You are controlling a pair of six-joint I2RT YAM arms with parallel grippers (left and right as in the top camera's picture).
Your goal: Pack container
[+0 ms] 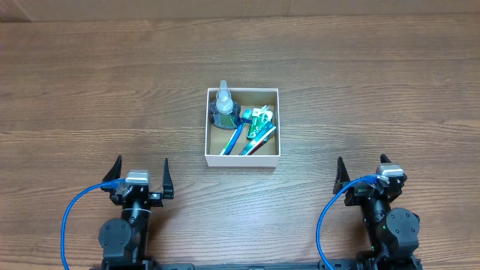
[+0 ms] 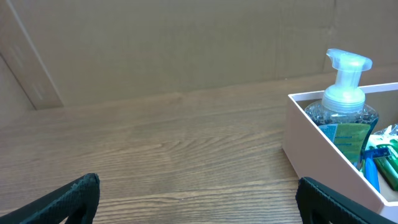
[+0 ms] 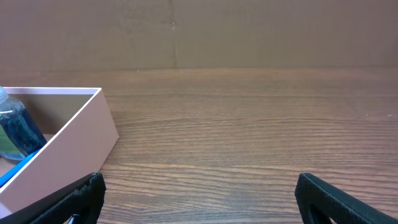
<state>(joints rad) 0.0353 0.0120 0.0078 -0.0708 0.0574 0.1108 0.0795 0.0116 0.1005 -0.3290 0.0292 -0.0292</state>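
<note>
The container (image 1: 242, 160) is a small white box with a brown inside at the table's middle. It holds a clear pump bottle (image 1: 223, 105) of blue soap, a blue toothbrush (image 1: 233, 139) and green-and-white packets (image 1: 260, 124). My left gripper (image 1: 140, 178) is open and empty, near the front left, well short of the box. My right gripper (image 1: 362, 172) is open and empty at the front right. The left wrist view shows the container (image 2: 314, 148) and bottle (image 2: 344, 93) at its right. The right wrist view shows the container (image 3: 81, 134) at its left.
The table (image 1: 90, 90) is brown wood grain. A cardboard wall (image 2: 186, 43) stands along its far edge. Blue cables (image 1: 71, 214) loop beside each arm base at the front.
</note>
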